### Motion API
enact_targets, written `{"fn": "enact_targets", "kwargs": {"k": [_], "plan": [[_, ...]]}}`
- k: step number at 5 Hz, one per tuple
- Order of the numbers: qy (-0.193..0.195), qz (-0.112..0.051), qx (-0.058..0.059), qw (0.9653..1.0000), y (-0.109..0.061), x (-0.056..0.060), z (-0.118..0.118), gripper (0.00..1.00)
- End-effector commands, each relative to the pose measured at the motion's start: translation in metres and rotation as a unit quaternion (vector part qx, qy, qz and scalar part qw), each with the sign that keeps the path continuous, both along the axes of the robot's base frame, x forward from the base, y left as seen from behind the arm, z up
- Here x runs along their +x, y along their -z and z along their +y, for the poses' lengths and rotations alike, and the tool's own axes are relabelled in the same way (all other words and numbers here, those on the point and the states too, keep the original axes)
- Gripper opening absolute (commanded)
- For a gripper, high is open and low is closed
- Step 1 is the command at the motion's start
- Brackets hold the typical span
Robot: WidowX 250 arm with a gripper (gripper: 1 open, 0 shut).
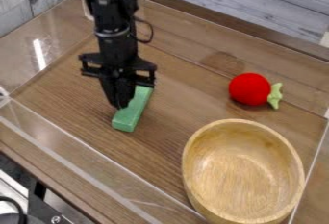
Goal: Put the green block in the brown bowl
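The green block (131,112) lies flat on the wooden table, left of centre, with its long side running toward the camera. My gripper (119,100) reaches straight down toward the block's left edge. Its fingers are drawn together just above and beside the block, which still rests on the table. The brown bowl (195,151) stands upright and empty at the front right, about a block's length to the right of the block.
A round red toy (252,88) with a green stem lies at the right, behind the bowl. Clear plastic walls (77,141) run along the table's front and left edges. A plank wall stands behind the table.
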State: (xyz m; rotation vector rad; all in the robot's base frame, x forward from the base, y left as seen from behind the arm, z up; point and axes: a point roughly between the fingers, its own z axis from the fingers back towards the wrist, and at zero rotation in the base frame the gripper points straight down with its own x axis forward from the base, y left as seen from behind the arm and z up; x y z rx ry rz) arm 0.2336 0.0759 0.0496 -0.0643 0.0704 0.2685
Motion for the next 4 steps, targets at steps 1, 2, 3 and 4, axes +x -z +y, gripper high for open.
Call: {"fn": "enact_targets", "kwargs": {"k": [1, 2, 3, 4], "plan": [[0.002, -0.04, 0.003, 0.9992, -0.031, 0.014, 0.007, 0.0], [0.007, -0.04, 0.0, 0.9992, -0.03, 0.014, 0.005, 0.0], [-0.018, -0.036, 0.0, 0.9992, -0.025, 0.018, 0.001, 1.0], [-0.045, -0.033, 0.0, 0.9984, -0.019, 0.024, 0.0, 1.0]]}}
